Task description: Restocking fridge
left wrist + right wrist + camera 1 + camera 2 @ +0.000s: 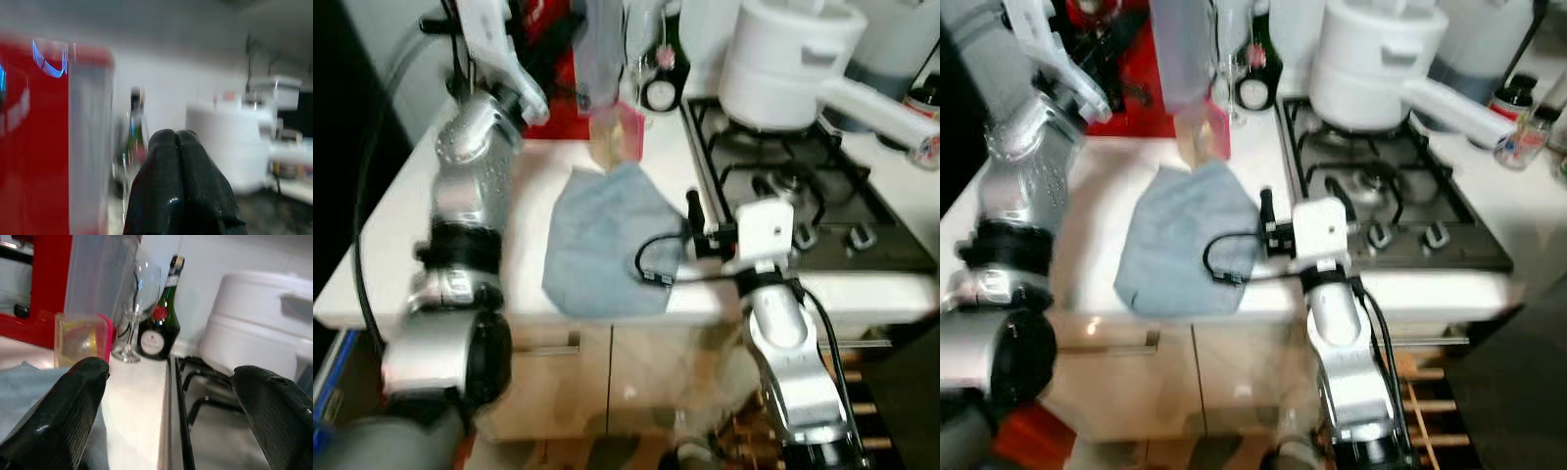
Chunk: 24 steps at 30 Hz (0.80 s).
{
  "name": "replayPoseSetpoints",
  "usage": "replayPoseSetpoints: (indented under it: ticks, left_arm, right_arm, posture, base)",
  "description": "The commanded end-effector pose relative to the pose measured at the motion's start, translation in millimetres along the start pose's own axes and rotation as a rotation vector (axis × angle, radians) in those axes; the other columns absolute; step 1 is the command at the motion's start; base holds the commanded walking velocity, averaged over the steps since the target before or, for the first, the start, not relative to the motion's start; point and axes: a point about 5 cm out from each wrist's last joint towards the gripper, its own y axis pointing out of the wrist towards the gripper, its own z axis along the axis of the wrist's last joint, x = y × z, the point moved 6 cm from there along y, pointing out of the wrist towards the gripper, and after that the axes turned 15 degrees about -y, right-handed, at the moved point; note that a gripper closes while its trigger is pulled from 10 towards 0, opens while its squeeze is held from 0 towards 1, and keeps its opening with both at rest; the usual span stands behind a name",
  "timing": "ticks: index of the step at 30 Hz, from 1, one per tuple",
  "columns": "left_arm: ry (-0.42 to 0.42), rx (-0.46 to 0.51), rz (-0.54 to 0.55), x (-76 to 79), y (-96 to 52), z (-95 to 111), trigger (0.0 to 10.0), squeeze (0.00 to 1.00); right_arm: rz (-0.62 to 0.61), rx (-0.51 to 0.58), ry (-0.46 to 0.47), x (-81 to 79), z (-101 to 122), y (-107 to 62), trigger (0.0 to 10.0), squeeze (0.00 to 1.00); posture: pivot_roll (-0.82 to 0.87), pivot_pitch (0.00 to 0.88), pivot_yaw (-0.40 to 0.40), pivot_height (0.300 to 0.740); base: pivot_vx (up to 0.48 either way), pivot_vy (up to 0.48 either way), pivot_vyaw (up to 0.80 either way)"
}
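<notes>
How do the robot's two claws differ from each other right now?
The left gripper has its fingers pressed shut, while the right gripper is spread wide open. The left one is raised by the red appliance; the right sits low over the counter beside the blue cloth. Both have black fingers.

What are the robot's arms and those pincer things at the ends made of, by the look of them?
Both arms are shiny silver, rounded segments with black bands at the joints. The right arm carries a white boxy block at the wrist, with thin black cables looping off it. The left arm has a black hose alongside. The right gripper and left gripper each have two thick, glossy black, finely textured fingers.
</notes>
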Motion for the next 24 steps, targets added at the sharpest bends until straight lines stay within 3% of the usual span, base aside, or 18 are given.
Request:
replayPoseSetpoints:
  ticks: [1,4,6,7,8,9,12,14,15,16,17,19,24]
  left_arm:
    - [0.070,0.043,-0.039,20.0,2.2,17.7,0.0,0.00]
    - [0.100,0.050,0.003,25.6,-8.3,13.0,0.0,0.00]
    - [0.183,0.054,0.039,29.0,-17.6,10.5,0.0,0.00]
    - [0.295,0.065,0.073,30.5,-26.9,9.5,6.3,0.00]
    - [0.371,0.070,0.096,32.6,-33.6,9.0,6.3,0.00]
    - [0.392,0.105,0.171,29.1,-46.8,11.7,10.0,0.00]
    - [0.477,0.093,0.337,16.0,-82.1,7.0,10.0,0.00]
    - [0.509,0.080,0.357,13.3,-87.2,4.0,10.0,0.00]
    - [0.515,0.070,0.396,8.8,-92.6,1.7,10.0,0.11]
    - [0.515,0.070,0.396,8.8,-92.6,1.7,10.0,0.11]
    - [0.514,0.060,0.438,2.9,-96.8,-0.2,10.0,1.00]
    - [0.498,0.075,0.595,-13.3,-115.4,-1.3,10.0,1.00]
    - [0.444,0.048,0.686,-22.5,-122.6,-17.7,10.0,1.00]
  right_arm:
    - [-0.011,0.004,0.014,3.9,-3.3,4.0,10.0,0.00]
    - [-0.006,0.017,0.018,1.1,-2.9,8.4,10.0,0.00]
    - [-0.004,0.027,0.018,-0.6,-1.8,11.4,10.0,0.00]
    - [-0.011,0.038,0.017,0.5,0.4,12.4,10.0,0.00]
    - [-0.016,0.044,0.016,1.4,1.6,13.4,10.0,0.00]
    - [-0.036,0.049,0.015,5.4,2.3,14.7,10.0,0.00]
    - [-0.087,0.054,0.017,15.9,0.4,17.1,10.0,0.00]
    - [-0.096,0.050,0.019,17.5,-1.8,17.9,10.0,0.00]
    - [-0.102,0.045,0.023,18.4,-4.3,18.1,10.0,0.00]
    - [-0.102,0.045,0.023,18.4,-4.3,18.1,10.0,0.00]
    - [-0.105,0.040,0.027,18.3,-6.4,18.7,10.0,0.00]
    - [-0.118,0.042,0.029,19.5,-9.0,20.3,10.0,0.00]
    - [-0.146,0.019,0.030,26.1,-17.7,21.7,10.0,0.00]
  posture:
    - [-0.13,0.000,-0.027,0.740]
    - [-0.11,0.000,-0.032,0.740]
    - [-0.11,0.000,-0.030,0.740]
    - [-0.10,0.000,-0.030,0.740]
    - [-0.10,0.000,-0.030,0.740]
    - [-0.09,0.000,-0.030,0.740]
    - [-0.07,0.000,-0.035,0.740]
    - [-0.06,0.000,-0.040,0.740]
    - [-0.06,0.000,-0.042,0.740]
    - [-0.06,0.000,-0.042,0.740]
    - [-0.05,0.000,-0.045,0.740]
    - [-0.05,0.000,-0.046,0.740]
    - [-0.05,0.000,-0.047,0.740]
  base:
    - [0.000,0.000,0.00]
    - [0.000,0.000,0.00]
    - [0.000,0.000,0.00]
    - [0.000,0.000,0.00]
    - [0.000,0.000,0.00]
    - [0.000,0.000,0.00]
    - [0.000,0.000,0.00]
    - [0.000,0.000,0.00]
    - [0.000,0.000,0.00]
    - [0.000,0.000,0.00]
    - [0.000,0.000,0.00]
    - [0.000,0.000,0.00]
    - [0.000,0.000,0.00]
